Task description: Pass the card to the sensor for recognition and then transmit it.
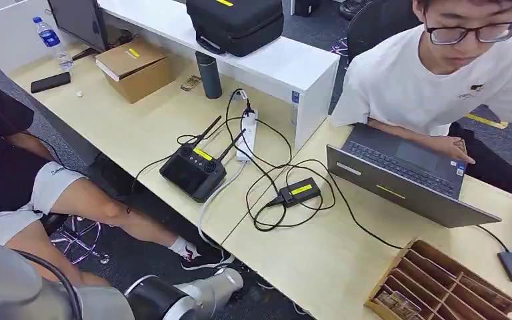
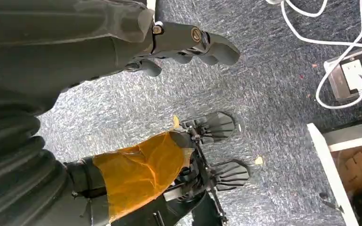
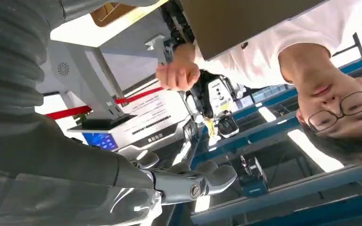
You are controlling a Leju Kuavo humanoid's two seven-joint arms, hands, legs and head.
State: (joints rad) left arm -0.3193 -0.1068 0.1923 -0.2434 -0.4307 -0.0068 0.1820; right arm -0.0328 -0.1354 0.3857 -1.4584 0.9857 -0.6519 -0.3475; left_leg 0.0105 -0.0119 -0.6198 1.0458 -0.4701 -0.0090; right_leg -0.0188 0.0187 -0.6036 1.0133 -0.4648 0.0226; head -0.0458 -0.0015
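Two desks meet in the head view, pale wood, and a person in a white shirt sits behind a grey laptop. A black power adapter with a yellow label lies among tangled black cables near the laptop, and a wooden divided tray sits at the near right corner. A black controller with antennas rests further left. Over to the left wrist view: the left hand hangs above blue-grey carpet, fingers loosely curled, holding nothing. Right wrist view now: the right hand is empty too, fingers gently bent and slightly apart. Where the card is, I cannot tell.
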